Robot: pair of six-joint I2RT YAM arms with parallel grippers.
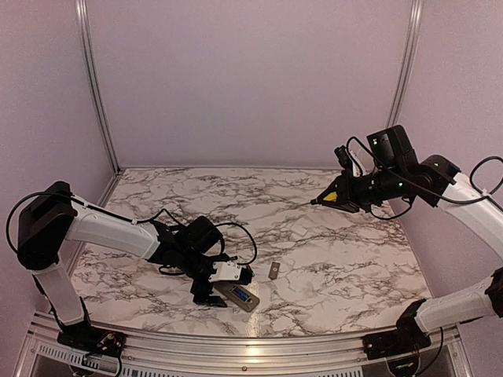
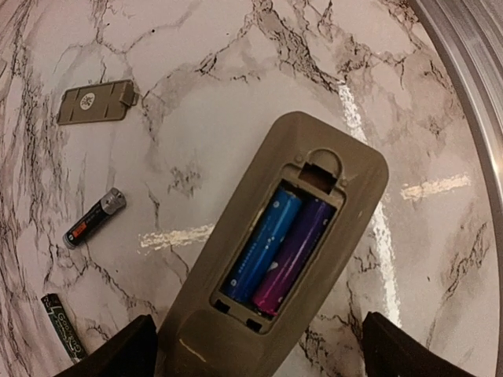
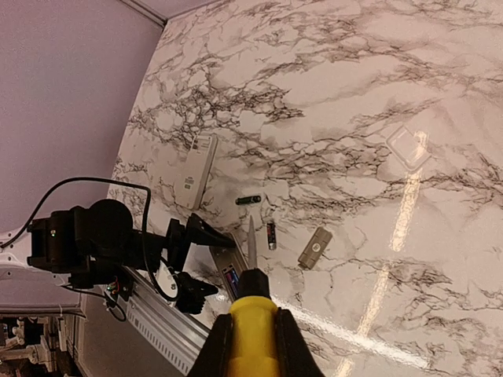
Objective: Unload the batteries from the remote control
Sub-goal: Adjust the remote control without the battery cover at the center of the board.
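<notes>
Black fingertips (image 2: 118, 352) of the left gripper (image 2: 255, 357) flank the near end of a taupe plastic remote control (image 2: 330, 165). It lies back-up on the white, grey-veined marble tabletop (image 2: 236, 71), close to the table's front edge. The jaws stand wide. One finger is at the remote's side and the other is well clear of it, so nothing is clamped.

The remote's battery bay is uncovered. Two cells sit side by side in it: a glossy blue cylindrical battery (image 2: 263, 243) and a glossy purple cylindrical battery (image 2: 295, 255). The small flat grey cover plate (image 2: 94, 102) lies apart on the marble.

Two slim loose cells rest on the table beside the remote. One is a metal-capped black battery (image 2: 94, 218); the other is a dark green-printed battery (image 2: 61, 323). Whether these came from this remote cannot be told.

Across the table the right gripper (image 3: 251, 349) hangs raised, well apart from the remote. Its jaws are closed on the yellow handle of a steel-shafted screwdriver (image 3: 251, 314).

By this reading the job is under way but unfinished. The cover is off and two cells are still in. The blue and purple pair have yet to be lifted from the bay.
</notes>
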